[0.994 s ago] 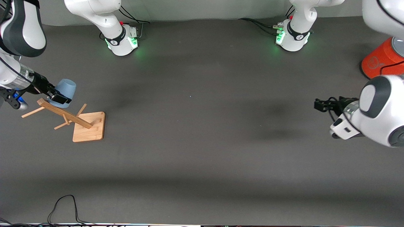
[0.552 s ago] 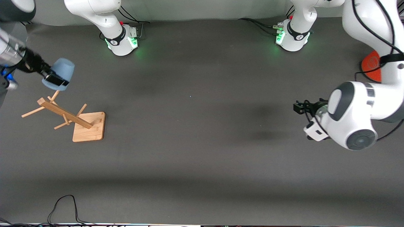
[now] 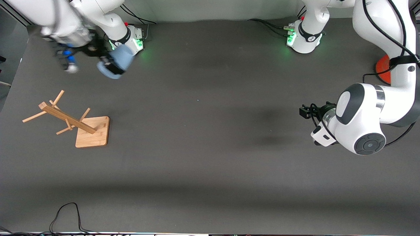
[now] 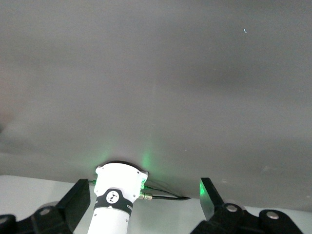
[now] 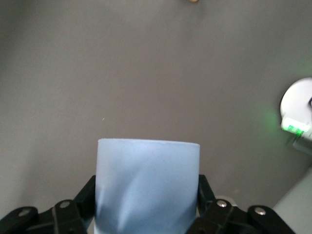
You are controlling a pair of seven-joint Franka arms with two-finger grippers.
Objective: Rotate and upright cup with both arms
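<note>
A dark grey matte table cover [image 3: 210,154] fills the scene, softly creased, with broad dim shadows across it. At twelve o'clock runs a pale grey-green wall strip [image 3: 213,9]. Green glow pools on the cover near eleven and one o'clock. A thin black looped cable [image 3: 67,213] lies at seven o'clock.

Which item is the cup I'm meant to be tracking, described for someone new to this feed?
Start at the right arm's green-lit base. Just in front of it, up in the air, the right gripper is shut on the small pale-blue tapered plastic cup, carried tilted. It is the only blue item; the bamboo peg rack stands bare, and the orange can is mostly hidden by the left arm.
</note>
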